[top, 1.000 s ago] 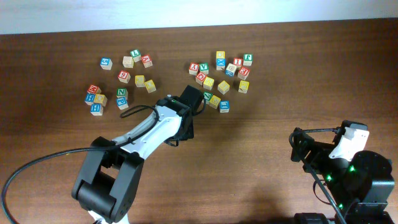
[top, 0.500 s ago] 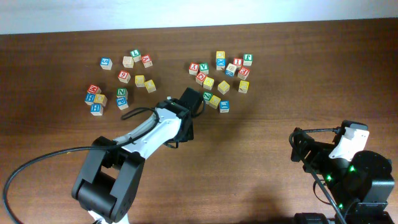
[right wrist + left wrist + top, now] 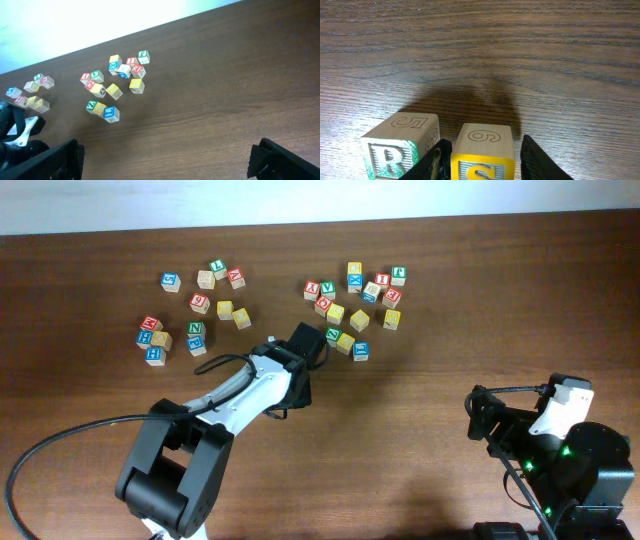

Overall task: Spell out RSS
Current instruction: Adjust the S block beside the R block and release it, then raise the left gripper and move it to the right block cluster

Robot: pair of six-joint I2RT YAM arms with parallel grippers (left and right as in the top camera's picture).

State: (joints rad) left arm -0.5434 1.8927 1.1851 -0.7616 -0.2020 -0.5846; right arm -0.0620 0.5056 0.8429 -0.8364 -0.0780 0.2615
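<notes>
Left arm (image 3: 250,385) roughly in place; cubes unmoved | left jaws slightly open astride S cube (image 3: 482,155), just 3 o'clock of R cube (image 3: 400,145) on desk (image 3: 520,50) | right jaws wide, empty | judged: third letter outstanding

R cube (image 3: 400,145): pale wood, green R on a green-bordered near face, an outlined numeral on top. Upright on the counter, near left.

S cube (image 3: 482,152): pale wood, yellow near face with an S, an outlined numeral on top. Upright, just right of the R cube, between the fingers of the left end effector (image 3: 487,160), with a gap on its right side.
</notes>
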